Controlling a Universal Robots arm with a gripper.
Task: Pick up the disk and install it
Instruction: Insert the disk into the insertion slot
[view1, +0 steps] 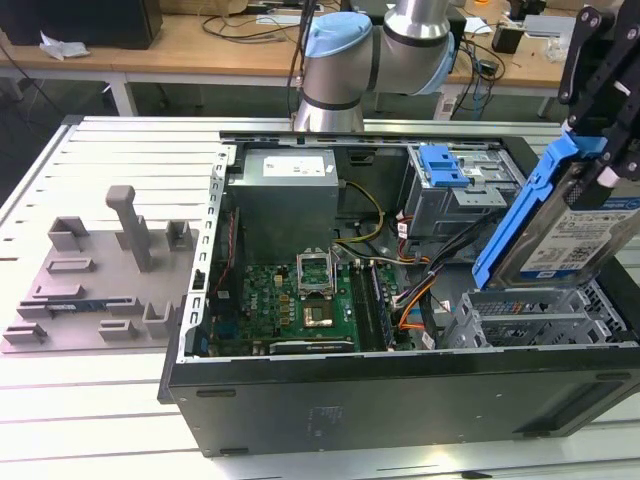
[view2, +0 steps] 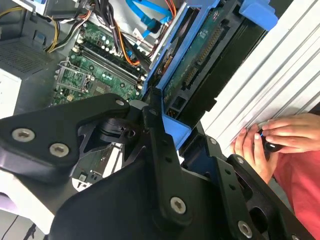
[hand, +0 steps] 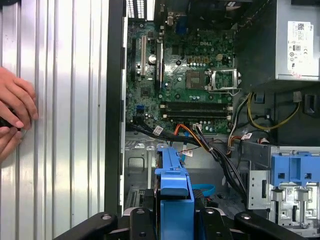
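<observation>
One gripper (view1: 606, 165), which I see at the exterior view's right, has its jaws clamped on the disk (view1: 575, 225), holding it tilted on edge just above the grey drive cage (view1: 530, 315) of the open computer case (view1: 400, 400).

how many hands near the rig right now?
2. One hand and the other hand sit close together at the ribbed table, near the disk that the gripper holds. More could be out of frame.
</observation>
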